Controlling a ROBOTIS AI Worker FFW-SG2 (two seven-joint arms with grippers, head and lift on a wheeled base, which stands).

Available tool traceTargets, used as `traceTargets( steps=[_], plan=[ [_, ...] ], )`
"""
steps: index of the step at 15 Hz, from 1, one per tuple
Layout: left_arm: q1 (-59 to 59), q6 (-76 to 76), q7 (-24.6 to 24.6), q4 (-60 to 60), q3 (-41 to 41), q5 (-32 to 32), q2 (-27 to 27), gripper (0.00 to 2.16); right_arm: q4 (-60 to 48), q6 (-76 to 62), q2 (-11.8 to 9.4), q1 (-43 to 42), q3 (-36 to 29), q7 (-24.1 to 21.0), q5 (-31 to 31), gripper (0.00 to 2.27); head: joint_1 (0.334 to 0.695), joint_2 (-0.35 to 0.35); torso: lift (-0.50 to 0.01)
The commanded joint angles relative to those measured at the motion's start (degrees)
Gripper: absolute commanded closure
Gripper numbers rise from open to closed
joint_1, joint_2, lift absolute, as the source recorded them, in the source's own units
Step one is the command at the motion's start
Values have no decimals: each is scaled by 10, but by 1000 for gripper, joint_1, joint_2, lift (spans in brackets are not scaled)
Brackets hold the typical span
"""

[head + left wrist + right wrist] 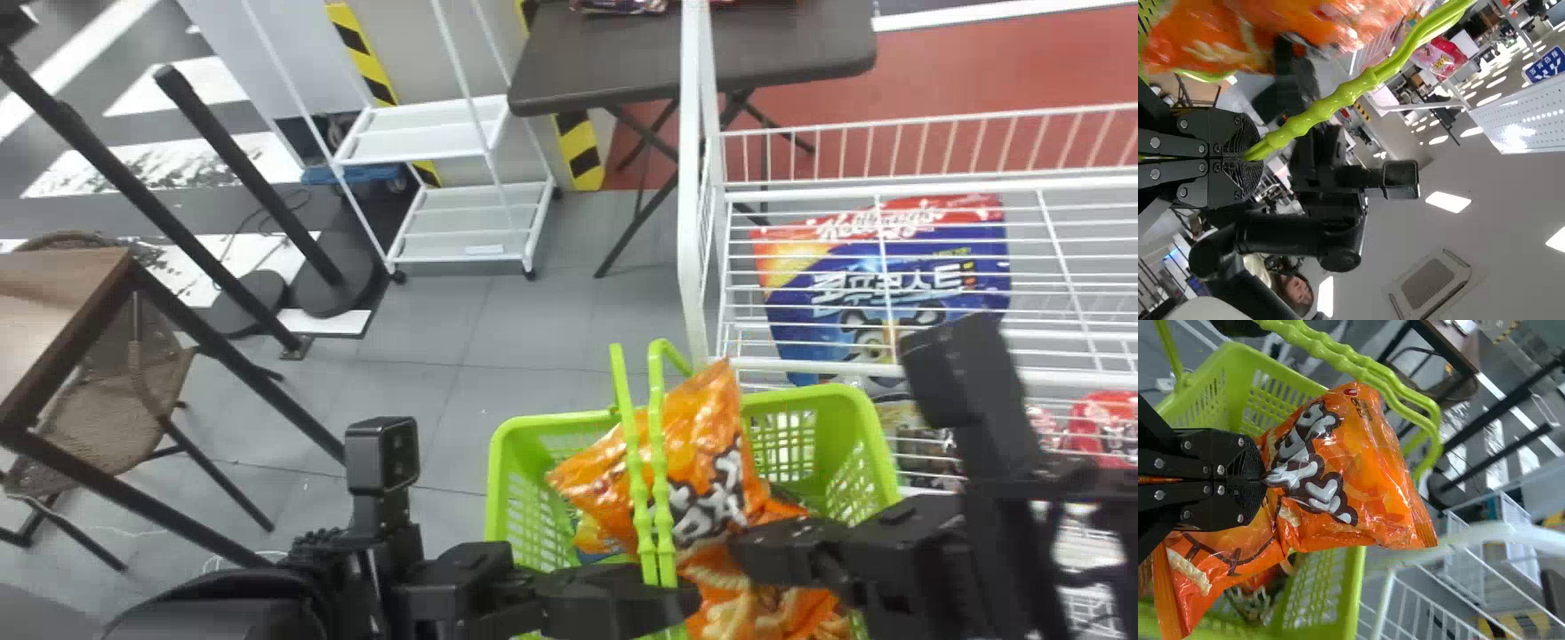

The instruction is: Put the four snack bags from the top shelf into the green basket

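In the head view, my right gripper (745,549) is at the green basket (876,449), shut on a crumpled orange snack bag (702,427) that bulges on both sides of the grip. My left gripper (671,604) holds the basket's upright handle. Seen from the left wrist, the left gripper (1248,160) is closed around the green handle (1358,87). From the right wrist, the right gripper (1261,480) pinches the orange bag (1358,473) over the basket (1355,587); other packages (1258,600) lie partly hidden beneath it.
White wire shelving (698,222) stands to the right of the basket, with a blue and red bag (889,276) behind its wires. Farther off are a dark folding table (613,67), a white cart (471,213) and, at left, a brown table (62,302).
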Motion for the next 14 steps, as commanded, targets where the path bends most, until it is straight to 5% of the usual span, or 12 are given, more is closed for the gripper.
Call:
traceTargets(
  steps=[1,4,5,6,7,8,10,14],
  plan=[
    [-1,8,-7,-4,-3,3,0,2148,84,1,5,-36,67,-12,-3,2250,695,350,-4],
    [-2,13,-7,-6,-4,2,-1,2148,164,-84,12,-62,127,-8,10,2209,695,350,-4],
    [-2,17,-7,-7,-5,2,-1,2148,178,-98,12,-70,132,-5,10,1973,695,350,-4],
    [-1,17,-7,-8,-4,3,-1,2148,182,-100,11,-73,133,-4,10,1295,695,350,-4],
    [-1,17,-7,-7,-3,6,-1,2148,179,-98,6,-72,128,-1,10,343,695,350,-4],
    [-1,17,-7,-7,-1,8,0,2148,163,-95,-5,-68,115,0,10,-2,695,350,-4],
    [-1,17,-7,-6,0,9,0,2148,95,-86,-26,-44,53,10,10,-2,695,350,-4],
    [0,15,-7,-3,1,10,0,2148,-15,-65,-28,3,-139,45,-1,12,695,350,-4]
  ],
)
